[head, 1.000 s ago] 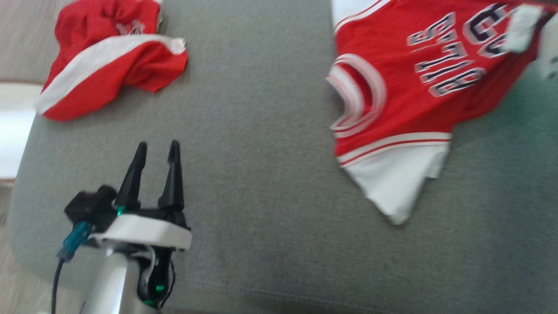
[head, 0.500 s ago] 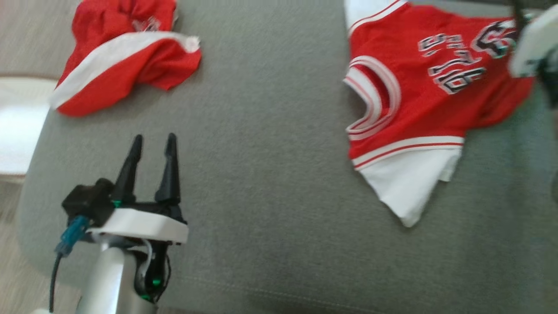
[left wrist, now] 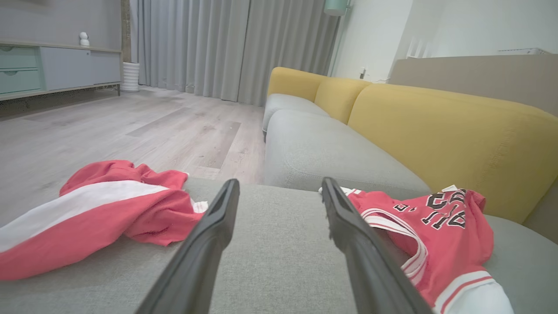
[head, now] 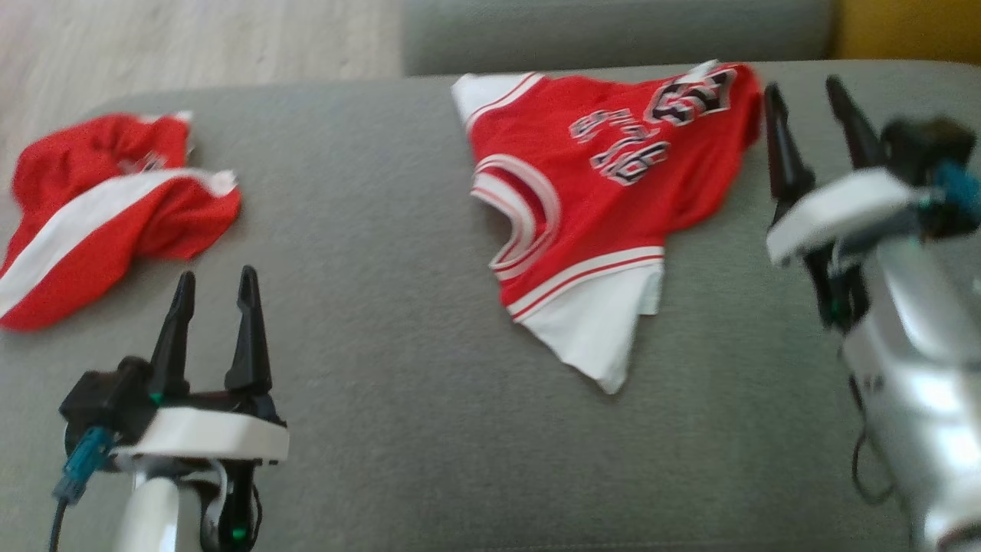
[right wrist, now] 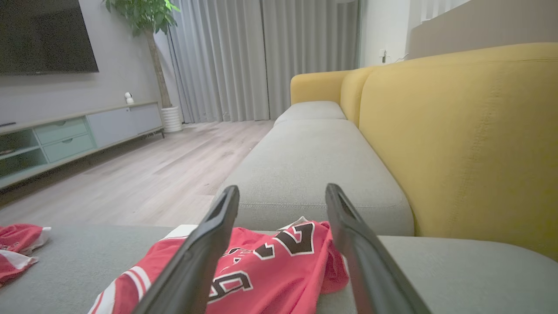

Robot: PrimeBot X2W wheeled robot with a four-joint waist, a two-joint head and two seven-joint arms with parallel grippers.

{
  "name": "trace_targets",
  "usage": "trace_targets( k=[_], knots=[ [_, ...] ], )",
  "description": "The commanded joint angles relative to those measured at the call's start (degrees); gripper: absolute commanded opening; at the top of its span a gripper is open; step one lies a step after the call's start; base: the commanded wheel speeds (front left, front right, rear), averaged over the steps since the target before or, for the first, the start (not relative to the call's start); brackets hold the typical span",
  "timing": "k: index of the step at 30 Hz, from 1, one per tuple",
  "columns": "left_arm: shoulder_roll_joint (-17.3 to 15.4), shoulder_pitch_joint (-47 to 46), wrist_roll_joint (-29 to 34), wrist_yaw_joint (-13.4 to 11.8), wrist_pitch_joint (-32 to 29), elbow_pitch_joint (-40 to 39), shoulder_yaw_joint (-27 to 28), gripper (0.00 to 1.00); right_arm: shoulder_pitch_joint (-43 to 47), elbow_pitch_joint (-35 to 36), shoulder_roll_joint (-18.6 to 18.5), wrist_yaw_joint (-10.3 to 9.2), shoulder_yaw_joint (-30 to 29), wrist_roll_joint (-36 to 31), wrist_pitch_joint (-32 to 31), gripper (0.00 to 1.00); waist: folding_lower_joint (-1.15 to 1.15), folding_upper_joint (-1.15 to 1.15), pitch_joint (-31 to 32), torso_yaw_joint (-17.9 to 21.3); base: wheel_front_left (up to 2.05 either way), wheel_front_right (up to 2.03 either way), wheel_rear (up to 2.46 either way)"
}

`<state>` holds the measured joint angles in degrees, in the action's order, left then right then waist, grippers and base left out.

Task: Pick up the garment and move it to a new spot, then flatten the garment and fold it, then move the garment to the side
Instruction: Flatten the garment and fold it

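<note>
Red jersey (head: pixel 582 199), white-trimmed, black-and-white lettering, on grey sofa seat (head: pixel 383 345). At its left edge, a red garment (head: pixel 100 215) striped white.

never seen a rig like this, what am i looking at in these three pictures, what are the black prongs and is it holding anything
This is a wheeled robot with two arms, each ending in a gripper: two long dark fingers, your prongs. The picture from above comes from a camera on its head, looking down at a grey fabric sofa cushion. There the left gripper is at the lower left and the right gripper at the right. The other two pictures come from a camera on each wrist, looking along that gripper's fingers across the cushion toward the yellow sofa back. On the cushion lie a red basketball jersey with white trim and lettering and, to its left, a crumpled red and white garment. Both grippers are open and hold nothing.
</note>
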<state>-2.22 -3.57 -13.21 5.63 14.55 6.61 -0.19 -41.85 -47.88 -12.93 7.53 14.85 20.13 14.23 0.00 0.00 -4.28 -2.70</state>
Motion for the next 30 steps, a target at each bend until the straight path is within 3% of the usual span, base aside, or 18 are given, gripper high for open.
trace_targets(
  k=[1,8,18,22,27,30],
  knots=[
    [-0.7,-1.1,0.4,0.2,0.4,-2.2,2.1,1.0,0.4,2.8,0.9,-0.04,0.4,-0.2,0.7,1.0,0.0,0.0,2.1,2.6,0.0,0.0,0.0],
    [-0.7,0.7,0.2,0.6,0.4,-1.0,1.6,1.0,18.4,21.6,4.8,-0.04,-7.1,-4.9,0.7,1.0,0.0,0.0,3.0,5.6,0.0,0.0,0.0],
    [-1.5,-1.7,-1.1,1.4,-1.2,3.8,-0.6,1.0,23.6,25.0,7.2,-0.04,-8.5,-7.3,0.8,1.0,0.0,0.0,2.6,6.8,0.0,0.0,0.0],
    [-4.5,-7.9,-5.3,1.8,-12.7,7.2,-5.8,1.0,23.2,24.5,7.4,-0.04,-8.1,-7.3,0.5,1.0,0.0,0.0,2.1,7.1,0.0,0.0,0.0],
    [-11.5,-17.4,-19.5,1.8,-33.2,10.2,-15.0,1.0,22.4,24.3,8.2,-0.04,-6.9,-6.6,0.5,1.0,0.0,0.0,0.8,9.1,0.0,0.0,0.0],
    [-15.7,-21.9,-27.0,1.8,-41.4,11.7,-19.3,1.0,21.6,24.1,8.7,-0.04,-5.8,-5.9,0.5,1.0,0.0,0.0,-0.4,11.0,0.0,0.0,0.0]
  ],
)
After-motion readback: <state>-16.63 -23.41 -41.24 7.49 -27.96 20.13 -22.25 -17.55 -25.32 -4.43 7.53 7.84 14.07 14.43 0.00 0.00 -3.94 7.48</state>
